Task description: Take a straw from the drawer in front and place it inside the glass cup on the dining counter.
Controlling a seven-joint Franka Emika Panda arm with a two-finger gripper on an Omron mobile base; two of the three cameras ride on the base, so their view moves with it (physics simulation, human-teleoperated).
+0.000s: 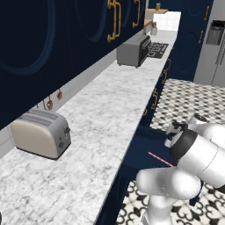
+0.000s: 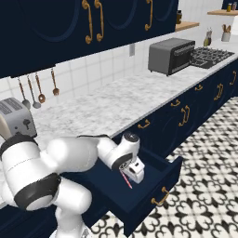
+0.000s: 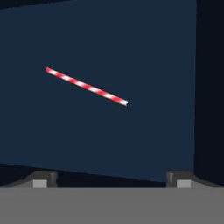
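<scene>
**Open claw above the straw in the pulled-out drawer**

On the left of the left base view, a silver toaster stands on the marble worktop, close to the wall. Farther along the same worktop sits a grey toaster oven, and beyond it a dark stovetop. Navy wall cabinets with brass handles hang above. To the right, under the worktop's edge, the drawer is pulled out over the patterned tile floor. The straw lies flat on the drawer's bottom, one end hidden behind the robot's arm.

In the right base view, copper utensils hang on the white tiled wall at the left. The arm reaches down into the open drawer, whose brass handle is on its front. The gripper is just over the straw.

In the hand view the striped straw lies slanted on the drawer floor, alone and apart from the walls. The two fingertips are spread wide at the bottom corners, holding nothing and not touching the straw.
</scene>
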